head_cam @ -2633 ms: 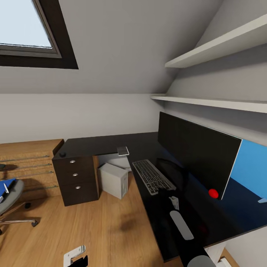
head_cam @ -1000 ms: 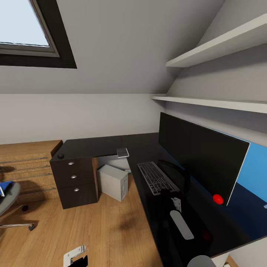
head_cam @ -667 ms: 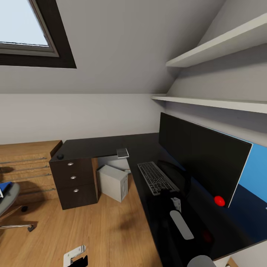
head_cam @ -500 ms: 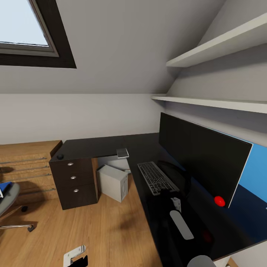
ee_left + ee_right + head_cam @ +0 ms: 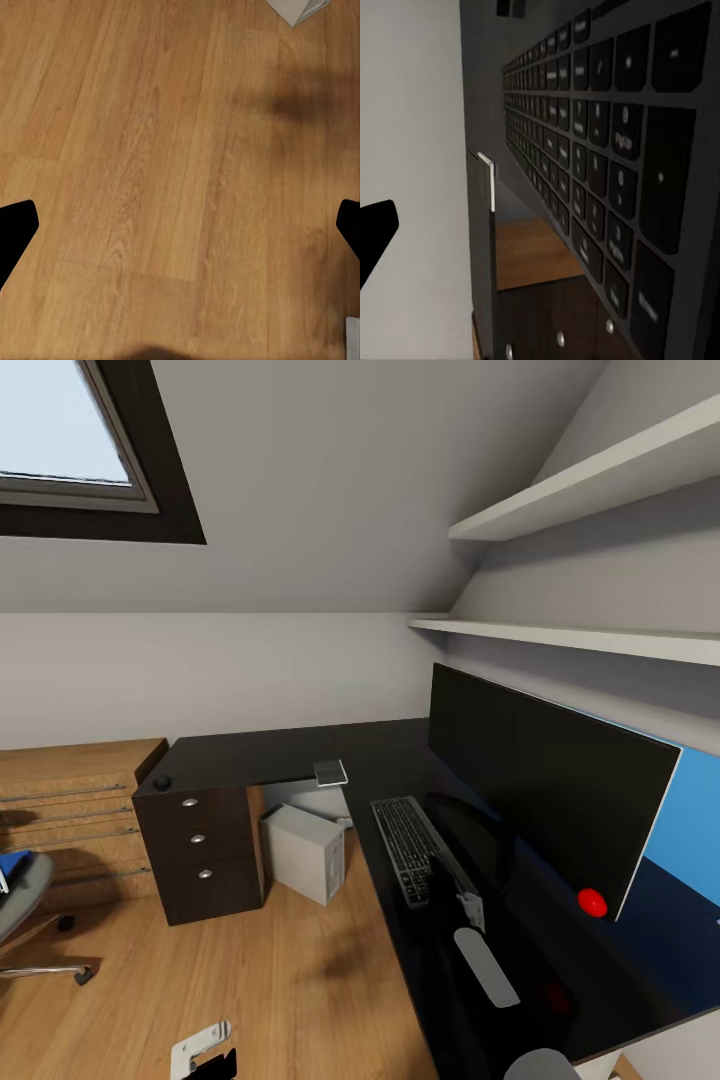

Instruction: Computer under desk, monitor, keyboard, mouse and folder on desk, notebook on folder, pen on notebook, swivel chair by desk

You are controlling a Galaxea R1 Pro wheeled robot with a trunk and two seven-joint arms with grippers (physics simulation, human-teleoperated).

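Currently: keyboard placement. Slim dark grey keyboard with low black keys (image 5: 415, 847) lies on the glossy black counter (image 5: 260, 755) beside the wide black flat monitor (image 5: 545, 780) — right gripper (image 5: 440, 880) at its near end, jaws apart. Next, judged: square it alongside the monitor, then release.

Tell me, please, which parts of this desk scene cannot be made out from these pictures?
- Swivel chair: cut off by the head view's left edge; the blue item on it barely shows.
- Right hand: dark against the black desk by the keyboard; open or shut is unclear.
- Small grey item at the desk's edge: too small to identify.
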